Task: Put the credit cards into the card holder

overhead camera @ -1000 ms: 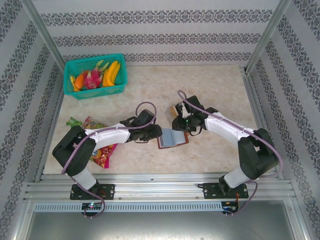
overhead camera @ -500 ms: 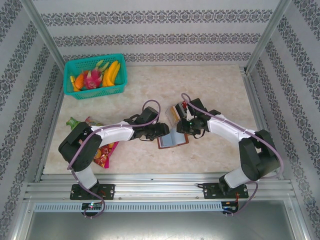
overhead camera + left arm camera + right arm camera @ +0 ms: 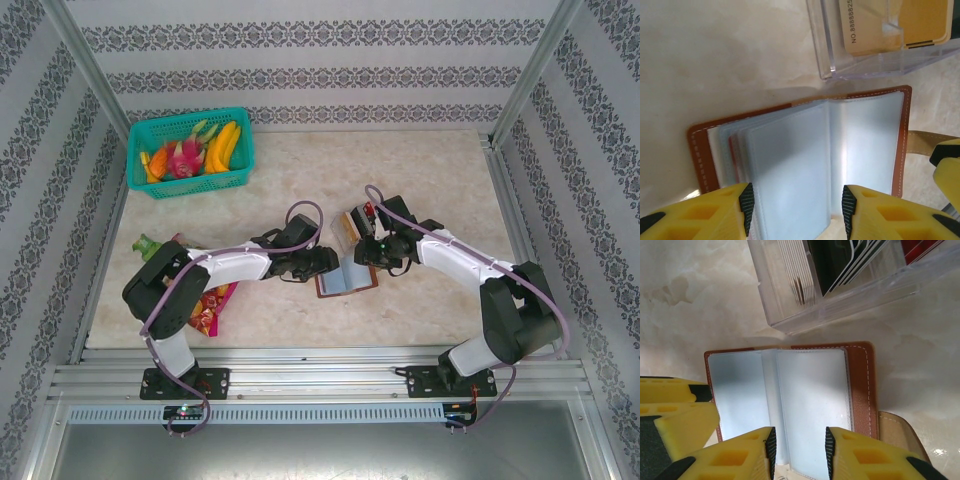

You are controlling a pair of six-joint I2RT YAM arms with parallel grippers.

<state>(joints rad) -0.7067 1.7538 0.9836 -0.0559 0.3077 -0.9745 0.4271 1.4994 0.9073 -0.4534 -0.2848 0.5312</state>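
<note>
Left wrist: tan card [image 3: 890,25], right wrist: black card [image 3: 835,260], red card [image 3: 920,247]

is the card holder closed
No, the card holder lies spread open, its grey-clear sleeves facing up.

The right gripper [image 3: 797,441] has its fingers parted over the near edge of the open card holder [image 3: 861,390], with the clear stand [image 3: 790,310] of upright credit cards [image 3: 840,260] beyond the fingertips.
</note>
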